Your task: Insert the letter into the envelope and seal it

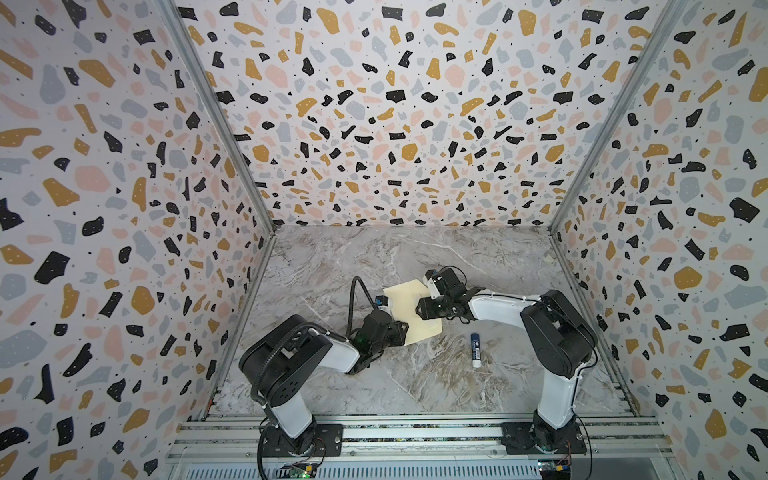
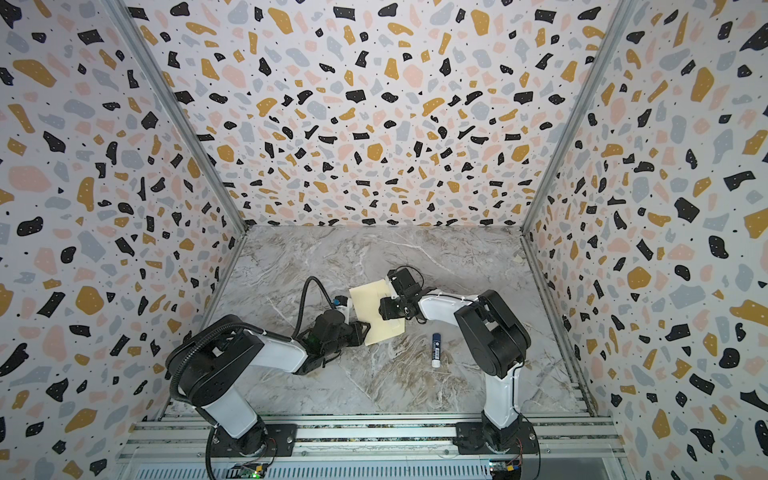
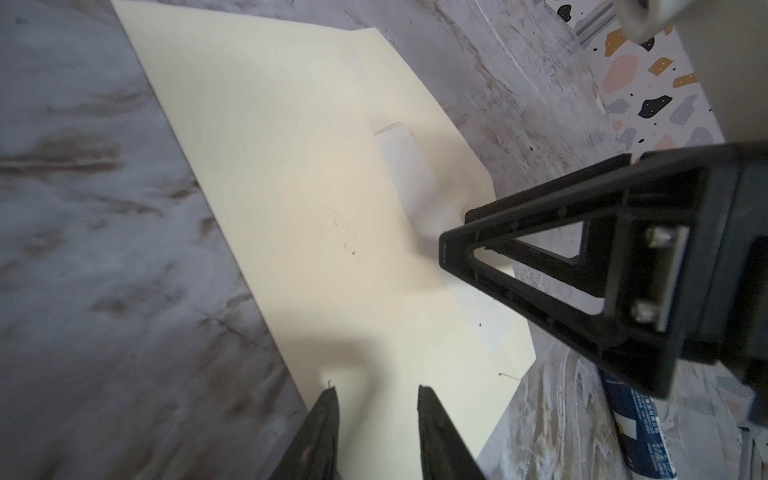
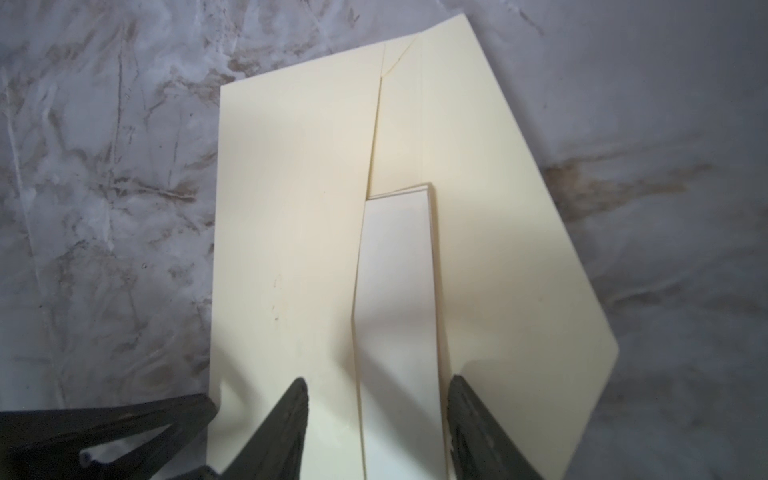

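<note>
The pale cream envelope (image 1: 406, 304) (image 2: 370, 302) lies flat in the middle of the marble table, pocket side up, its flap (image 4: 519, 249) folded open. The letter (image 4: 395, 291) (image 3: 411, 178) shows only as a white folded strip between the pocket's edge and the flap. My right gripper (image 4: 380, 380) (image 1: 422, 309) is open, its fingers down on the envelope either side of that strip. My left gripper (image 3: 376, 390) (image 1: 405, 328) hangs over the envelope's near corner, its fingers a little apart with nothing between them.
A blue and white glue stick (image 1: 476, 351) (image 2: 435, 350) (image 3: 636, 424) lies on the table to the right of the envelope, near the right arm. Patterned walls close in the table at the left, right and back.
</note>
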